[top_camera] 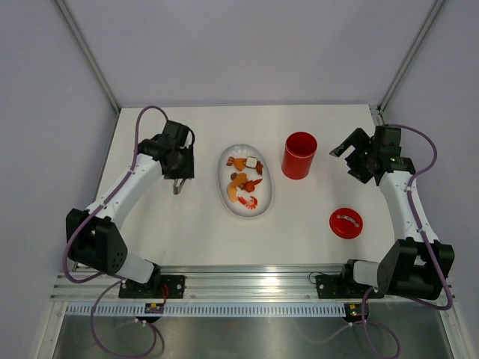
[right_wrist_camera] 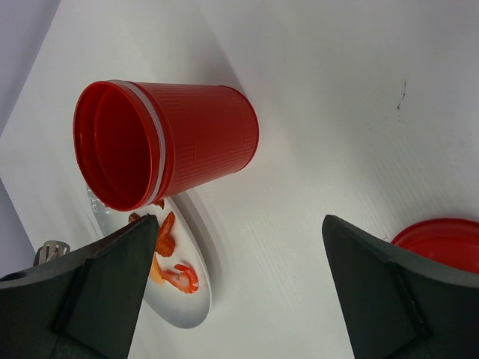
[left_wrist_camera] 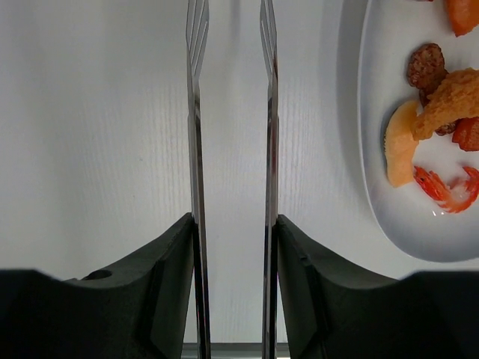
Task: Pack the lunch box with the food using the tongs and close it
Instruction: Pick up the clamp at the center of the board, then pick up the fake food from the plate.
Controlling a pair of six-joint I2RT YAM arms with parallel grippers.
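Left gripper clamped tongs by both arms; likely springy, slick. Food probably light, slippery. Right gripper gaped empty.

No readable text, label or number — anywhere.

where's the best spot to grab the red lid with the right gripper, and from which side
Probably the small pale handle on top of the red lid, from straight above, jaws closing across it. The lid lies flat on the table handle up, so its low rim gives little to pinch from the side, while the raised handle stands free.
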